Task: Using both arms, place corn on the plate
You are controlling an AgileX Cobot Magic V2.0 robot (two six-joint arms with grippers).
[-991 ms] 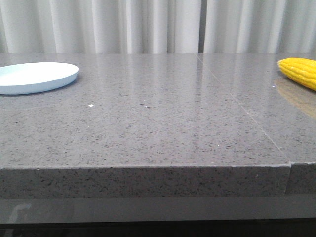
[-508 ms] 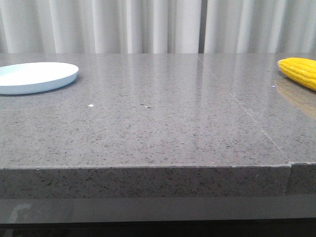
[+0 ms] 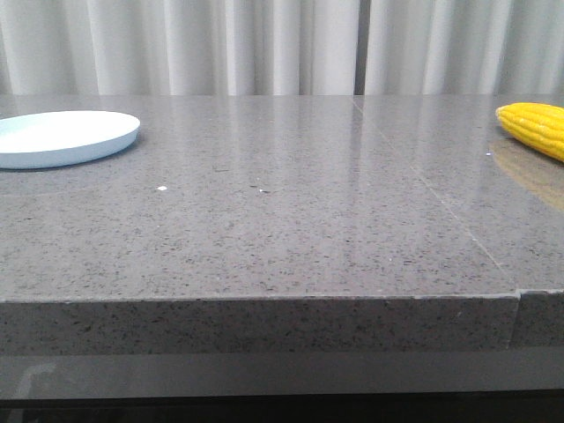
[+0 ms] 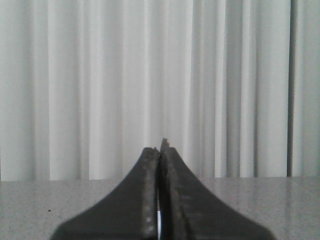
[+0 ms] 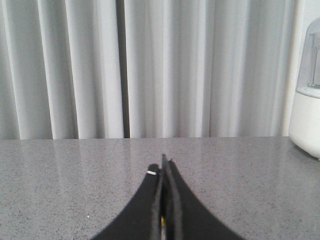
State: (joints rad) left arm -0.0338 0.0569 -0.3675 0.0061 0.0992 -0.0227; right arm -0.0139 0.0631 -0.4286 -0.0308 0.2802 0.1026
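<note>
Corn [image 3: 535,128]: far right on worktop [image 3: 282,220]
Plate [image 3: 62,137]: far left, well apart
Left tool [image 4: 159,150]: pressed together, holding nothing
Right tool [image 5: 164,162]: likewise

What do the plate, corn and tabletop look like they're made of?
Plate: probably plastic, pale blue-white with a smooth matte face and thin uniform rim. Corn: bright, even yellow with very regular kernel rows; could be a plastic replica, can't confirm. Tabletop: grey speckled stone or stone-look composite, polished, since it mirrors the curtain and corn, with a visible slab seam.
</note>
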